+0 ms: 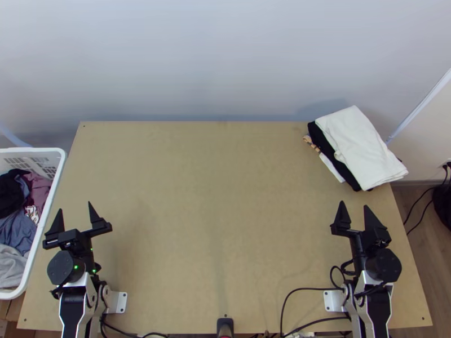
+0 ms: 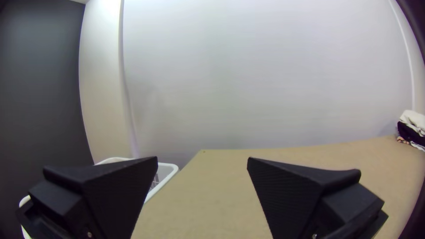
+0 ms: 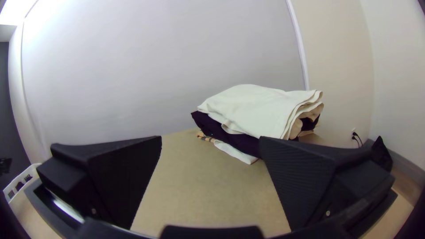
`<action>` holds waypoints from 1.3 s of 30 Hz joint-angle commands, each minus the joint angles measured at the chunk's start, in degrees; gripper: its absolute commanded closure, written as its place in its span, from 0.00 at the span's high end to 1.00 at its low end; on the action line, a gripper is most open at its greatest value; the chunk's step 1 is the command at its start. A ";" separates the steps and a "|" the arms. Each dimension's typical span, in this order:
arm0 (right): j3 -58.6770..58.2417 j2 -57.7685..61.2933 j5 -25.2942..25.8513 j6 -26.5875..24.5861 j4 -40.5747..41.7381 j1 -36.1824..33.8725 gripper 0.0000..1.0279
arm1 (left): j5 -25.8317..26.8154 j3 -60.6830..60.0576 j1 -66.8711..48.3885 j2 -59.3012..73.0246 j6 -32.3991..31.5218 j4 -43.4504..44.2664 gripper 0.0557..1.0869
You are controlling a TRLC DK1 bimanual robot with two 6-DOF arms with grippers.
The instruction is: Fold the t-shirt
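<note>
T-shirt, presumably among bunched garments (image 1: pixel 20 228) in the laundry basket (image 1: pixel 28 150), left of the nearer left gripper (image 1: pixel 74 206); long axis indeterminable; it and the right gripper (image 1: pixel 354 204) stand wide, empty.

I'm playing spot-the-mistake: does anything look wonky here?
The pile of clothes at the table's far right corner looks crooked. The black cloth pokes out under the white cloth, which seems to stick out past the edge. Nothing looks spilled or broken.
</note>
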 commanded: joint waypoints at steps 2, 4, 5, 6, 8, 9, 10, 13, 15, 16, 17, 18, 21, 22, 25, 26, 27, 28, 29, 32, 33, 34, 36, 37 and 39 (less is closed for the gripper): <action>-0.55 -0.12 0.49 0.92 -0.34 0.10 0.96 | 0.94 -2.53 -0.51 -0.32 -1.49 -0.74 0.96; -0.55 -0.12 0.49 0.92 -0.34 0.10 0.96 | 3.57 -2.26 -0.33 -0.40 0.53 -0.21 0.96; -0.55 -0.12 0.49 0.84 -0.34 0.10 0.96 | 4.01 -1.38 0.02 -0.49 1.06 -0.65 0.96; -0.55 -0.12 0.49 0.92 -0.34 0.10 0.96 | 4.36 0.11 0.11 -0.40 1.06 -2.32 0.96; -0.55 -0.12 0.49 0.92 -0.34 0.10 0.96 | 5.16 4.07 0.28 -0.40 0.45 -7.33 0.96; -0.55 -0.12 0.49 0.92 -0.34 0.01 0.96 | 5.16 6.00 0.28 -0.23 -0.52 -9.53 0.96; -0.55 -0.12 0.49 0.92 -0.34 0.10 0.96 | 5.24 8.02 0.28 -0.05 -0.78 -11.28 0.96; -0.55 -0.12 0.49 0.92 -0.34 0.10 0.96 | 5.51 14.61 0.28 4.17 -2.45 -15.68 0.96; -0.55 -0.12 0.49 0.92 -0.34 0.10 0.96 | 5.51 20.15 0.37 9.70 -3.68 -18.84 0.96; -0.55 -0.12 0.49 0.92 -0.34 0.10 0.96 | 5.51 22.96 0.55 12.69 -3.86 -20.16 0.96; -0.55 -0.12 0.49 0.84 -0.34 0.10 0.96 | 5.51 25.86 1.08 15.59 -4.48 -21.30 0.96; -0.55 -0.12 0.49 0.92 -0.34 0.10 0.96 | 5.51 28.50 1.95 18.05 -4.74 -22.36 0.96; -0.55 -0.12 0.49 0.92 -0.34 0.10 0.96 | 9.46 36.85 7.32 25.44 -5.27 -27.11 0.96; -0.55 -0.12 0.49 0.92 -0.34 0.10 0.96 | 12.27 39.40 10.66 27.98 -5.27 -28.69 0.96; -0.55 -0.12 0.49 0.92 -0.34 0.10 0.96 | 24.14 45.11 24.81 36.42 -4.56 -31.68 0.96; -0.55 -0.12 0.49 0.92 -0.34 0.10 0.96 | 28.53 46.96 29.99 39.67 -4.30 -32.64 0.96; -0.55 -0.12 0.49 0.92 -0.34 0.10 0.96 | 32.58 48.89 33.95 42.93 -3.95 -33.70 0.96; -0.55 -0.12 0.49 0.92 -0.34 0.10 0.96 | 35.13 50.38 37.02 46.27 -2.72 -34.22 0.96; -0.55 -0.12 0.49 0.92 -0.34 0.10 0.96 | 35.65 51.79 38.69 49.52 -2.28 -34.40 0.96; -0.55 -0.12 0.49 0.92 -0.34 0.10 0.96 | 36.36 55.75 43.70 59.19 1.15 -34.84 0.96; -0.55 -0.12 0.49 0.92 -0.34 0.10 0.96 | 36.97 57.42 45.64 63.23 1.76 -35.02 0.96; -0.55 -0.12 0.49 0.92 -0.34 0.10 0.96 | 37.24 59.26 47.31 67.10 2.29 -35.45 0.96; -0.55 -0.12 0.49 0.92 -0.34 0.10 0.96 | 37.24 63.13 49.94 74.92 3.43 -36.95 0.96; -0.55 -0.12 0.49 0.92 -0.34 0.10 0.96 | 37.24 65.50 51.26 78.96 4.14 -38.27 0.96; -0.55 -0.12 0.49 0.92 -0.34 0.10 0.96 | 37.15 70.60 53.55 86.52 4.93 -40.90 0.96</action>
